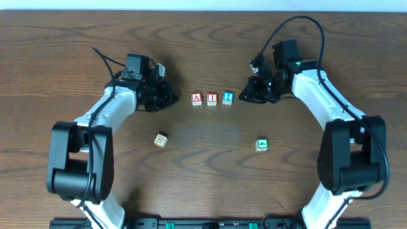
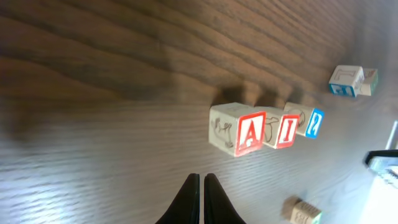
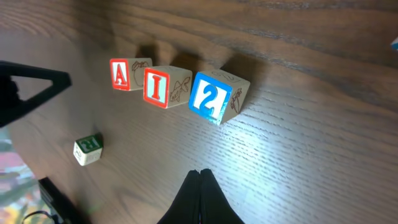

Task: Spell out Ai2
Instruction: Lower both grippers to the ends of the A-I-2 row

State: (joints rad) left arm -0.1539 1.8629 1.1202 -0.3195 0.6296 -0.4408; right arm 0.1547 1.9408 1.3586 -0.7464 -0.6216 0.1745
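Observation:
Three wooden blocks stand in a row at the table's middle: a red A block [image 1: 196, 98], a red I block [image 1: 212, 98] and a blue 2 block [image 1: 227, 98]. They stand about half a block apart. The left wrist view shows the A [image 2: 241, 130], I [image 2: 283, 129] and 2 [image 2: 311, 122]. The right wrist view shows the A [image 3: 125, 74], I [image 3: 163, 86] and 2 [image 3: 216, 98]. My left gripper [image 1: 172, 97] [image 2: 201, 179] is shut and empty, left of the A. My right gripper [image 1: 245, 94] [image 3: 200, 174] is shut and empty, right of the 2.
A plain wooden block with green print [image 1: 161, 140] [image 2: 302, 212] [image 3: 87, 149] lies front left of the row. A green block [image 1: 261, 145] [image 2: 351, 81] lies front right. Both arms reach in from the front corners.

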